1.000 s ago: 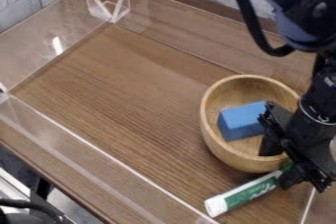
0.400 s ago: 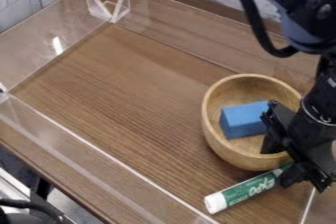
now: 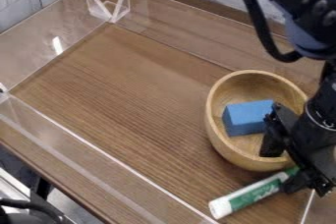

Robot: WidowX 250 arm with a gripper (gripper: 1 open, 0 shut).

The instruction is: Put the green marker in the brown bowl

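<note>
Nearest the camera, the green marker is seen lying flat on the wooden table, at the bottom right, with its white end pointing toward the front edge and its green cap tucked under the claw. Compared with a second ago, the marker is found lying a little more to the right and lower in view, and the brown bowl is likewise shifted slightly to the right; the marker is therefore judged to have been nudged rather than lifted, and the pick-up is not yet done. The claw is tilted across the bowl's near rim, by the capped end, touching or just above it, but whether its jaws are parted or closed on the cap cannot be told from this view. Just behind the marker the bowl is set, with a blue block lying inside it. Farther back, clear plastic walls are seen around the table.
</note>
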